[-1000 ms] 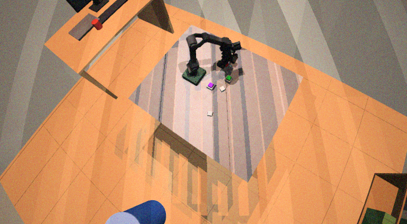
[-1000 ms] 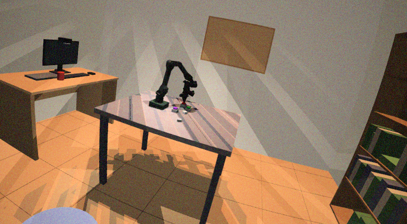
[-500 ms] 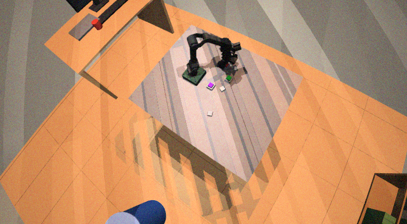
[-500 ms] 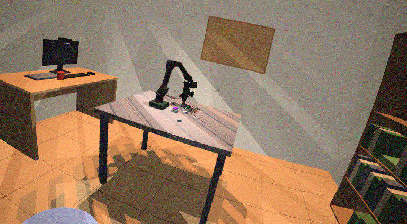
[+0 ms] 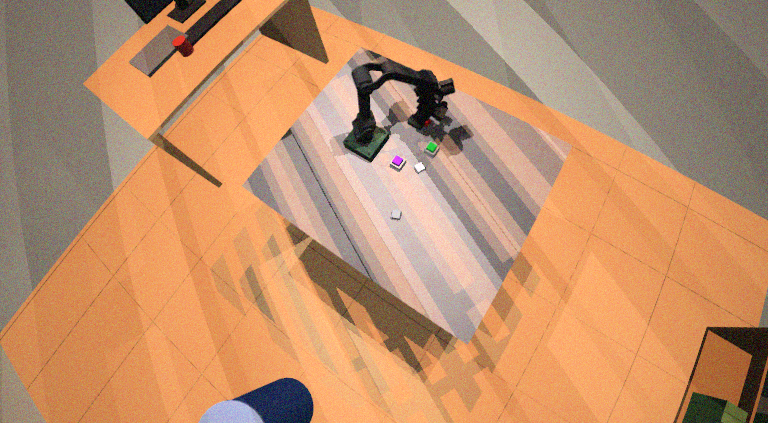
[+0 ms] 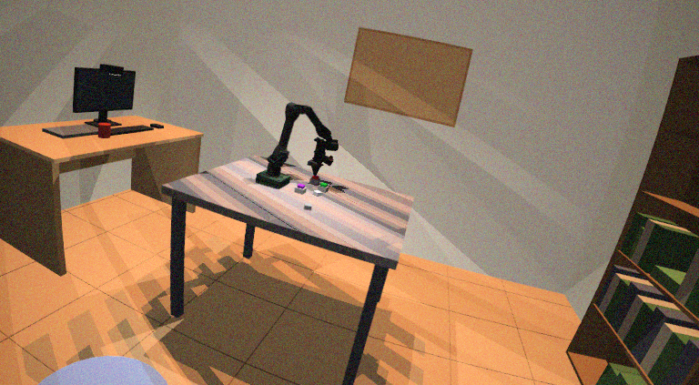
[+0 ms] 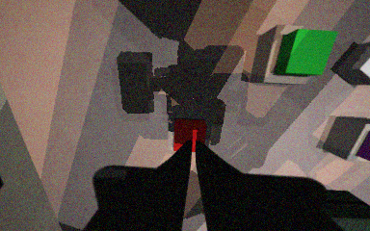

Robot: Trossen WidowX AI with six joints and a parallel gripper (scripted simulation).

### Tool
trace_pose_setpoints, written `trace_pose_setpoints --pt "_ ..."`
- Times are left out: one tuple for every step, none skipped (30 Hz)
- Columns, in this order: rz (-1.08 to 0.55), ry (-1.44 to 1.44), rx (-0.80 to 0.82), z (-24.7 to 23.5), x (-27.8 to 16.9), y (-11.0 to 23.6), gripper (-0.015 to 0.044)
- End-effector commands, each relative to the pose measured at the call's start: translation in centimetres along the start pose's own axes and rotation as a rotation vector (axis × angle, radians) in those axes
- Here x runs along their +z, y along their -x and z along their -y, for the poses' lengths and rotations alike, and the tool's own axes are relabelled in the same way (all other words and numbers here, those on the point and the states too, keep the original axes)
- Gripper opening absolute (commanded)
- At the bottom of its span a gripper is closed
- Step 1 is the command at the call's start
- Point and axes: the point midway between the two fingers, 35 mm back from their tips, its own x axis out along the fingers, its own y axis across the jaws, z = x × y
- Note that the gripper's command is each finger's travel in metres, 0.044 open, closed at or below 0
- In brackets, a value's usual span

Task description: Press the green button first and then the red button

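Note:
My gripper point(image 5: 423, 123) point(image 6: 315, 174) point(image 7: 193, 144) is shut and points down, with nothing seen between its fingertips. The tips are at the cap of the red button point(image 5: 427, 122) point(image 6: 313, 178) point(image 7: 190, 128), which lies in the arm's shadow and is partly hidden by the fingers. They look to be touching it; how far the cap is down I cannot tell. The green button point(image 5: 431, 147) point(image 6: 324, 185) point(image 7: 313, 52) stands apart from the gripper, with its cap raised above its pale base.
A purple button point(image 5: 397, 160) point(image 6: 300, 187) point(image 7: 367, 147) is near the arm's base. A white block point(image 5: 419, 167) point(image 6: 318, 192) point(image 7: 366, 67) is beside the green and purple buttons. A grey block point(image 5: 395, 215) point(image 6: 308, 207) lies farther out on the striped table point(image 5: 481, 282) point(image 6: 360, 226).

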Motion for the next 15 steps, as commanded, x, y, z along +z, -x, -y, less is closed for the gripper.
trace_pose_setpoints --pt "0.022 -0.005 0.018 -0.3 0.3 2.2 0.0020" --pt "0.022 -0.005 0.018 -0.3 0.3 2.2 0.0020" --pt "0.022 -0.005 0.018 -0.3 0.3 2.2 0.0020" --pt "0.022 -0.005 0.018 -0.3 0.3 2.2 0.0020" --pt "0.022 -0.005 0.018 -0.3 0.5 2.3 0.0046" --pt "0.022 -0.005 0.018 -0.3 1.0 2.7 0.0072" --pt "0.023 -0.005 0.018 -0.3 1.7 3.5 0.0099" --pt "0.024 -0.005 0.018 -0.2 2.6 4.4 0.0125" --pt "0.025 -0.005 0.018 -0.1 3.5 5.3 0.0151" --pt "0.025 -0.005 0.018 0.1 4.4 6.2 0.0178" --pt "0.026 -0.005 0.018 0.3 5.3 7.2 0.0204" --pt "0.027 -0.005 0.018 0.6 6.0 7.9 0.0230" --pt "0.027 -0.005 0.018 0.7 6.4 8.4 0.0256" --pt "0.027 -0.005 0.018 0.8 6.5 8.5 0.0283" --pt "0.027 -0.005 0.018 0.8 6.5 8.5 0.0309"
